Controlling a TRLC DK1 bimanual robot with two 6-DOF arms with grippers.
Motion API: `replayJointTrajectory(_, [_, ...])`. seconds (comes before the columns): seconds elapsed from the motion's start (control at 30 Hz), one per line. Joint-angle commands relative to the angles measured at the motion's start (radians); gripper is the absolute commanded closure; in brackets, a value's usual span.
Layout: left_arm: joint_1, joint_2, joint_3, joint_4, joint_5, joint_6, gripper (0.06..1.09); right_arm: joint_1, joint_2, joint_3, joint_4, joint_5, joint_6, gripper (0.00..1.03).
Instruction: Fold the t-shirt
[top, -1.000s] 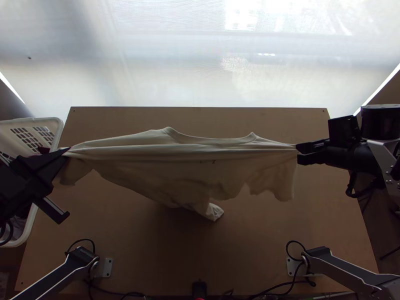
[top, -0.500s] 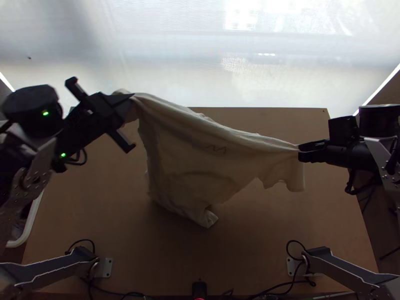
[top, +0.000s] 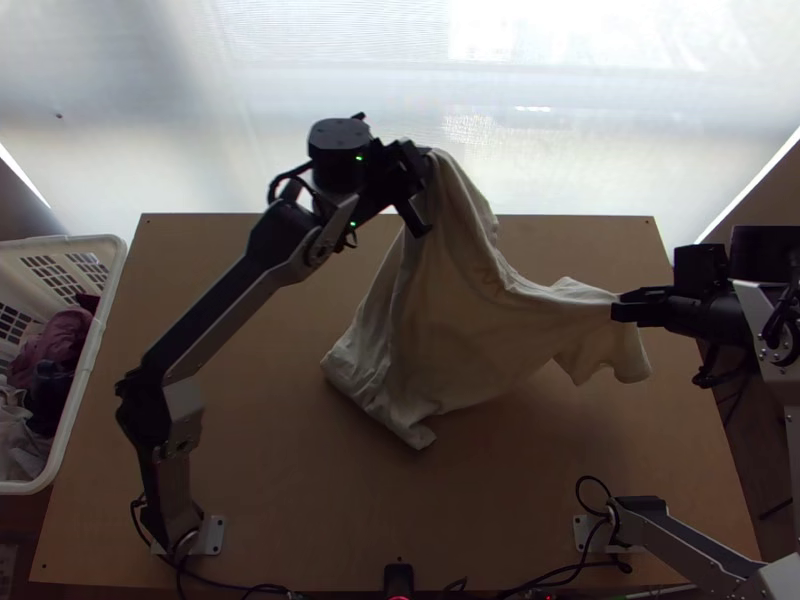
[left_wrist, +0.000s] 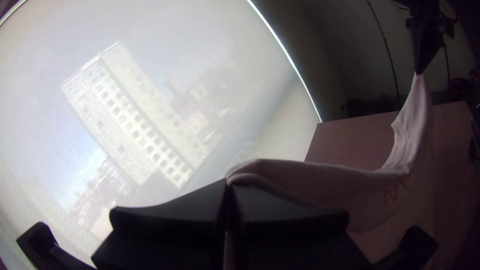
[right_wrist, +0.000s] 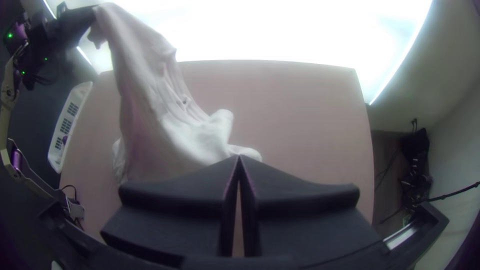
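Table (top: 250, 420): light wood, full width of our entry; all places below are given from it.
Basket (top: 112, 290): white, slotted walls, at the table's left edge; we count maroon cloth (top: 62, 335), dark cloth (top: 48, 395) and pale cloth (top: 22, 450) inside.
Left arm (top: 218, 320): based at the table's near left, stretched up towards the far edge; we note two green lights on its wrist.
Black device (top: 399, 577): small, at the middle of the table's near edge.
Left gripper (top: 430, 156): raised at the table's far edge in the top view; we record its jaws as clamped on the t-shirt, a fold of fabric pinched at the tips.
T-shirt (top: 450, 320): one, off-white, unfolded, over the table's middle and far part, slung between both grippers; we see deep creases, a neckline (left_wrist: 400, 145), a dark printed mark (left_wrist: 396, 192), and the lower portion gathered loosely low over the table's middle.
Right gripper (top: 618, 303): over the right part of the table; we list its jaws as closed on the t-shirt near a sleeve-like flap (top: 605, 358), which hangs over the table.
Right arm (top: 690, 545): based at the table's near right, cables (top: 590, 485) looped beside its mount.
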Motion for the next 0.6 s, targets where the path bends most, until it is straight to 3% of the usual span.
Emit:
replayJointTrajectory(0.0, [-0.145, 0.264, 0.153, 0.124, -0.073, 0.057, 0.79, -0.074, -0.007, -0.029, 0.030, 0.000, -0.027, 1.00])
replayJointTrajectory(0.03, [-0.160, 0.280, 0.147, 0.122, -0.076, 0.053, 0.38, -0.085, -0.009, -0.032, 0.030, 0.000, -0.034, 1.00])
replayJointTrajectory(0.07, [-0.169, 0.283, 0.133, 0.119, -0.076, 0.036, 0.07, -0.087, -0.010, -0.035, 0.030, 0.000, -0.036, 1.00])
replayJointTrajectory(0.3, [-0.192, 0.226, 0.066, -0.036, -0.093, -0.113, 0.10, -0.087, -0.044, -0.111, 0.032, -0.002, -0.042, 1.00])
replayJointTrajectory(0.47, [-0.214, 0.100, 0.063, -0.310, -0.089, -0.262, 0.10, -0.073, -0.059, -0.143, 0.039, -0.002, -0.033, 1.00])
replayJointTrajectory(0.57, [-0.263, 0.037, 0.061, -0.573, -0.087, -0.249, 0.11, -0.074, -0.059, -0.154, 0.052, -0.002, -0.036, 1.00])
